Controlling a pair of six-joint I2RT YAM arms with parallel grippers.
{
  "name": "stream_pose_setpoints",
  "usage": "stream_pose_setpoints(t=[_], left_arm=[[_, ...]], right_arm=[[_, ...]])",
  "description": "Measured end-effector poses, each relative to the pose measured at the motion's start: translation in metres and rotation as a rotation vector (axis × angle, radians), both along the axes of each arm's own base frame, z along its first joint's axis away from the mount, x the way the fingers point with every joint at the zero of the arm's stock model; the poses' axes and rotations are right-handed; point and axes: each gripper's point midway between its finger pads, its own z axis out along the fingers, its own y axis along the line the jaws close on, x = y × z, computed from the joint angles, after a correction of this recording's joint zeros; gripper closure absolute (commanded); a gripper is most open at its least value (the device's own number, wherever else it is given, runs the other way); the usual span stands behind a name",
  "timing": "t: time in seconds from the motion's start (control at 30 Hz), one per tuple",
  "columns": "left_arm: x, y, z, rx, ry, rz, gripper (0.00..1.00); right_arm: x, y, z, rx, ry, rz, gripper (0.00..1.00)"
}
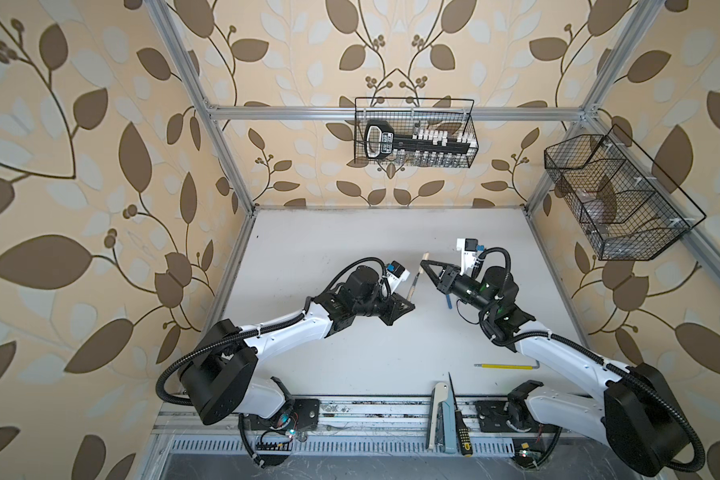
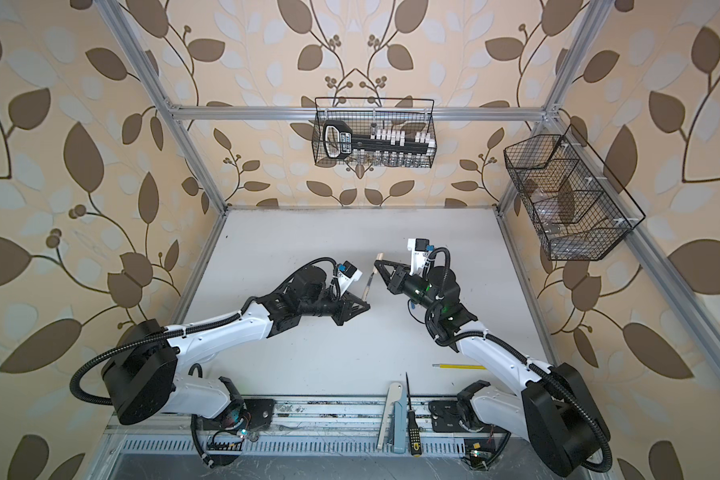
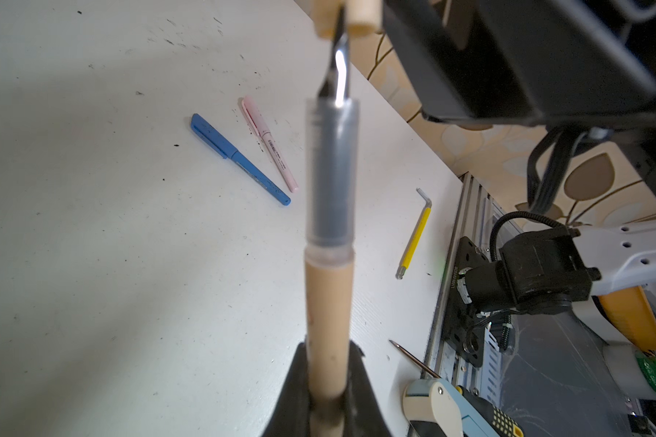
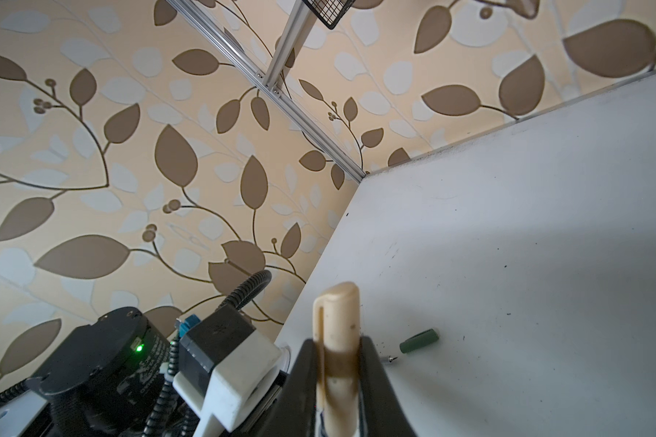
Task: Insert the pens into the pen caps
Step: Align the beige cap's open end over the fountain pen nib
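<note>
A white counter [image 1: 350, 257], scuffed with dark specks, sat inside a metal frame with leaf-patterned walls. Two black-and-white arms met over its middle.

The left tool [image 1: 408, 306] was clamped narrow on the lower end of the tan pen [image 1: 414, 284]. The pen was a smooth round barrel with a clear grip sleeve and a thin dark tip. The right tool [image 1: 423, 262] pinched the tan cap [image 1: 425, 256], a short tube with a rounded end and a clip. In both top views the pen's tip sat just beside the cap. In the left wrist view the tip overlapped the cap's mouth [image 3: 347, 17]. Whether it had entered could not be told.

On the counter a blue pen [image 3: 239, 159] and a pink pen [image 3: 269, 143] lay side by side, both capped. In a top view the right arm covered most of the blue pen [image 1: 449, 300]. A green cap [image 4: 419, 341] lay loose, near the right tool.

Nearer the front lay a yellow rod [image 1: 504, 366] with a bent metal end. A black-and-yellow screwdriver [image 1: 461, 428] rested across the front rail. Two black wire baskets hung on the walls, one at the back [image 1: 412, 99] and one at the side [image 1: 566, 166].
</note>
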Motion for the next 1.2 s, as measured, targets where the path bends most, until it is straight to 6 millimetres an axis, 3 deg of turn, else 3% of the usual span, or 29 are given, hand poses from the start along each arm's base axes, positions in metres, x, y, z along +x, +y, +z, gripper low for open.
stream_pose_setpoints(t=[0.4, 1.2], left_arm=[[0.0, 0.0, 0.0, 0.0, 0.0, 0.0, 1.0], [0.0, 0.001, 0.004, -0.006, -0.01, 0.004, 1.0]], right_arm=[[0.002, -0.004, 0.022, 0.024, -0.052, -0.011, 0.82], [-0.01, 0.009, 0.01, 0.011, -0.037, 0.03, 0.82]])
